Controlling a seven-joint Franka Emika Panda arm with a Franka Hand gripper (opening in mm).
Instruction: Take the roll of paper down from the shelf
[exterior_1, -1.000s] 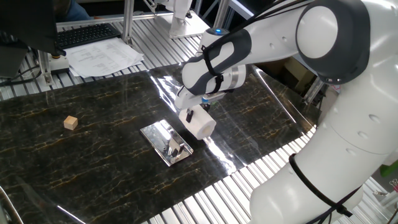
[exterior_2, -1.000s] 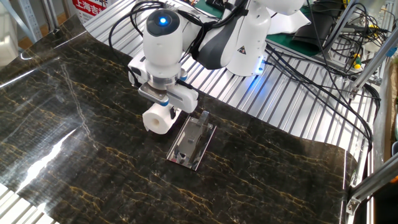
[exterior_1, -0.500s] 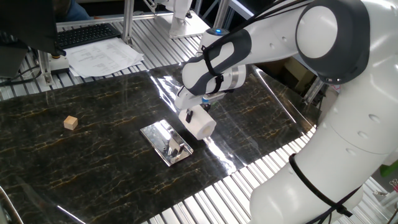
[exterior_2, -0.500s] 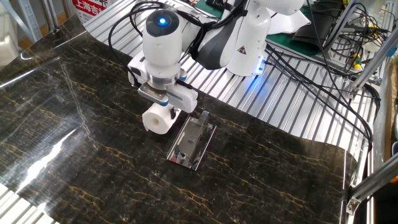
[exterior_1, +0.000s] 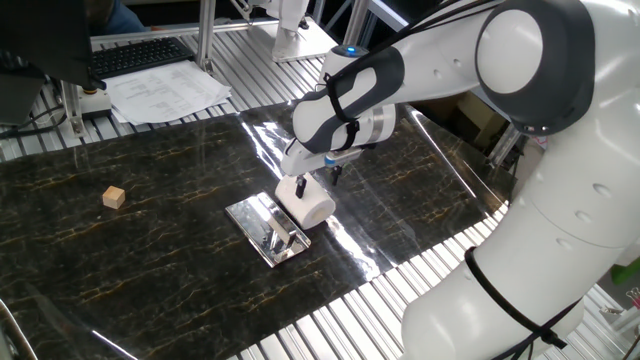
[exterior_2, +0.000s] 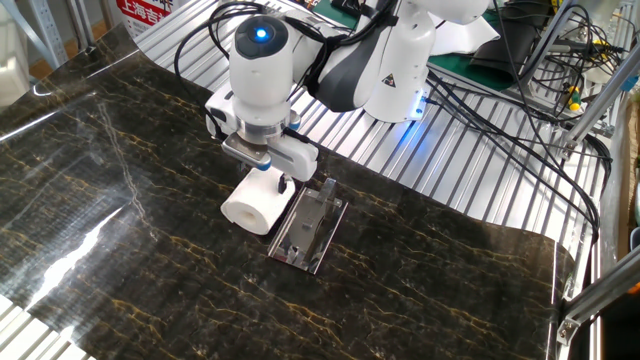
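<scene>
Release step: roll of paper (exterior_2: 251, 207) lies on its side on the bench (exterior_2: 420, 290) just beside the shelf (exterior_2: 307, 232), end effector (exterior_2: 271, 175) spread above it, apparently let go; next move is a straight lift clear.

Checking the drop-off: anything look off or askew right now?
Slightly. The paper roll lies on its side, tilted, beside the metal plate, just under the hand, which looks open. Nothing is spilled or damaged.
</scene>
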